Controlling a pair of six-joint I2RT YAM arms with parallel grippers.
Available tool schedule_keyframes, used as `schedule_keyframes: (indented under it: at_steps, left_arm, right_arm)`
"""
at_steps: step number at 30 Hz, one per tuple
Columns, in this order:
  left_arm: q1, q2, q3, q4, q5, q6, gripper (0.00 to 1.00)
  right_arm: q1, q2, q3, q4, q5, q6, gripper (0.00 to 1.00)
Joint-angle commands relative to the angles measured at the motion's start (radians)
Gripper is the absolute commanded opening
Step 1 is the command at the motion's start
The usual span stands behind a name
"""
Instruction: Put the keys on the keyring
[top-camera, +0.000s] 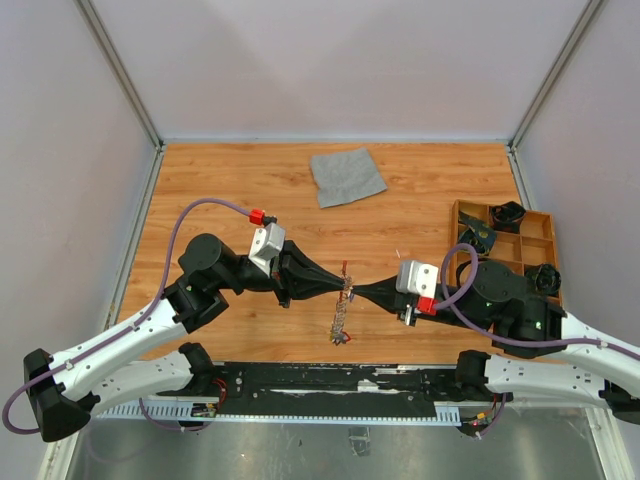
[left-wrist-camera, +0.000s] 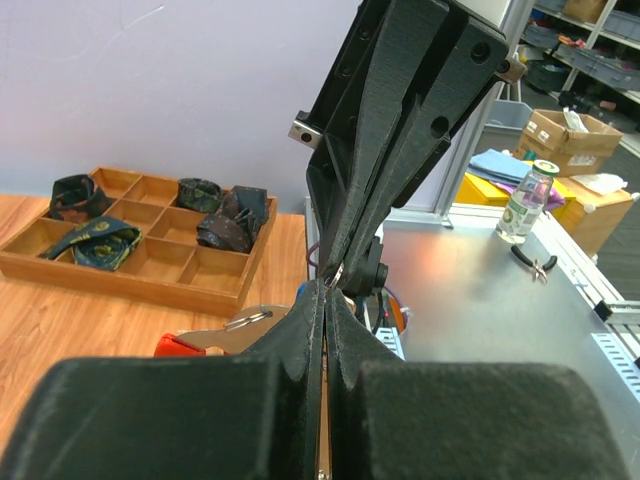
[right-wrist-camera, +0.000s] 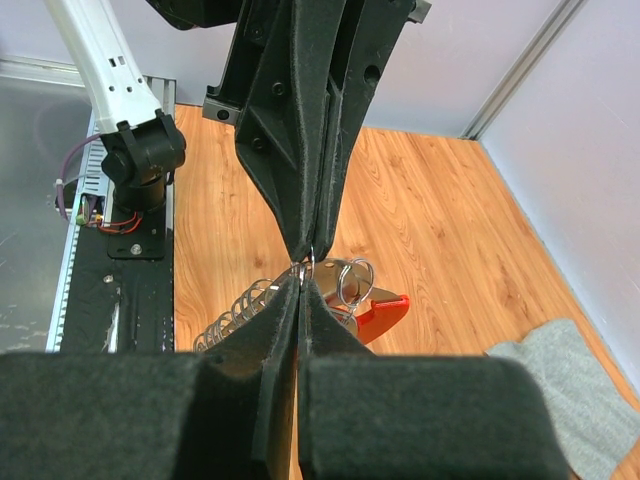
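Meeting tip to tip on the arms' side of the grey cloth (top-camera: 347, 177), well apart from it: item one, left gripper (top-camera: 340, 287), jaws pressed together with no gap showing; item two, right gripper (top-camera: 358, 292), jaws likewise pressed together. Both point inward and nose to nose, which looks like a stance for working one very small part between two fine points.

Item three, keyring (right-wrist-camera: 385, 310): a red piece with silvery metal attached. It sits directly under the meeting tips, on their cloth-facing side.

Item four, chain (top-camera: 342, 318): thin and silvery, trailing from the tips away from the cloth toward the arm bases.

Item five, wire loops (right-wrist-camera: 350, 280): small and silvery, just beside the fingertips on the cloth side. One fine loop reaches the point where the four tips converge. Whether either gripper has it nipped cannot be told from these views.

Item six, keys: not separable from the cluster of metal under the tips. No coloured head can be identified with confidence, so their number and whether any is threaded are left unstated.

Item seven, wooden tray (top-camera: 455, 212): to the right of the cloth, compartmented, with dark rolled items inside. It appears to have no part in this job.

Judged step: steadying or spreading the ring at the tips. The risk is the fine wire slipping out from between such narrow tips
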Motion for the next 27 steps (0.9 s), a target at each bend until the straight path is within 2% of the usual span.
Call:
schedule_keyframes:
  at_steps: [1, 27]
  left_arm:
    - [0.000, -0.014, 0.049, 0.076, 0.005, -0.004, 0.01]
    - [0.000, -0.012, 0.055, 0.070, 0.007, -0.001, 0.01]
  right_arm:
    - [-0.010, 0.017, -0.019, 0.007, 0.008, 0.007, 0.01]
    - [-0.010, 0.001, -0.035, 0.004, -0.078, 0.009, 0.01]
